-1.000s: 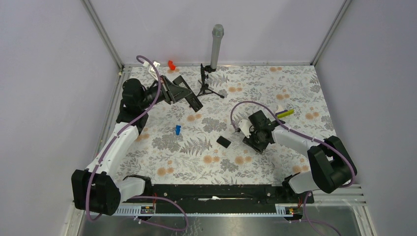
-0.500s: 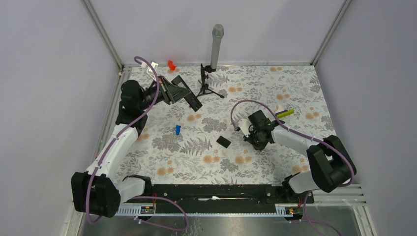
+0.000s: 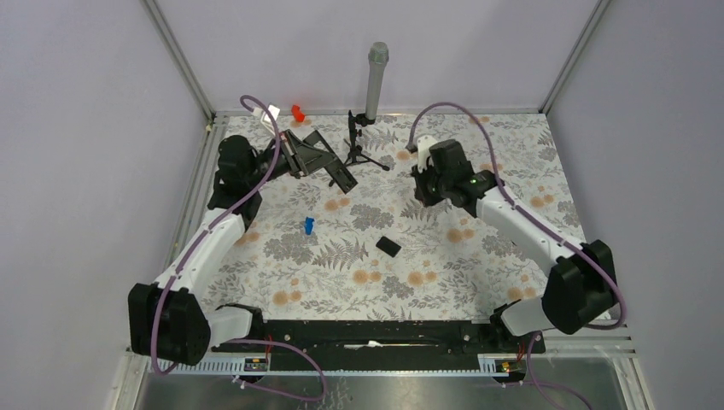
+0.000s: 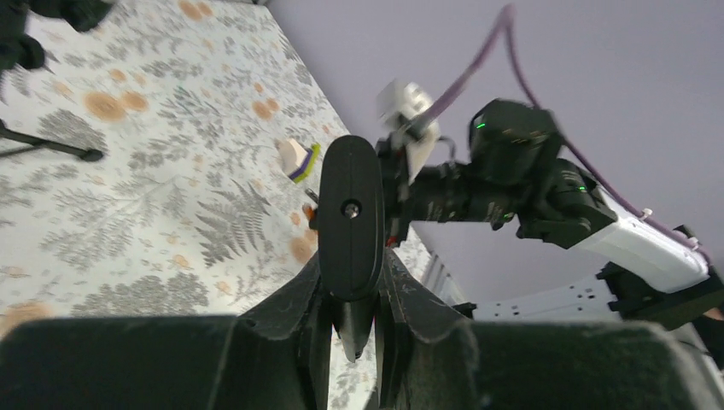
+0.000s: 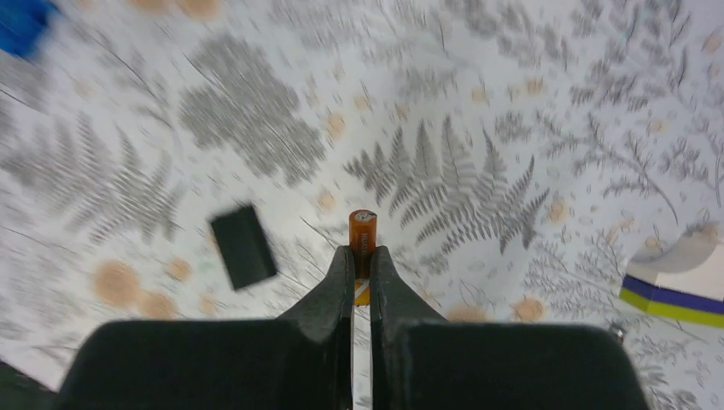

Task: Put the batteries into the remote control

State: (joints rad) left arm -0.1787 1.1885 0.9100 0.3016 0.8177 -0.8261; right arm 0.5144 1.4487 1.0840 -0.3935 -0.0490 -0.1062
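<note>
Orange battery, one, in right hand; one black remote.

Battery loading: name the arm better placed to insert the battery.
Right. The right pincer is shut on an orange battery above the table, while the left pincer is occupied holding the remote control up.

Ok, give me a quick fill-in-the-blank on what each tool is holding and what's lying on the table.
1. The right tool is shut on the ____ battery.
2. The left tool holds the remote control, which is ____ in colour.
3. On the table, the small piece left of the cover plate is ____.

Missing words: orange; black; blue.
</note>
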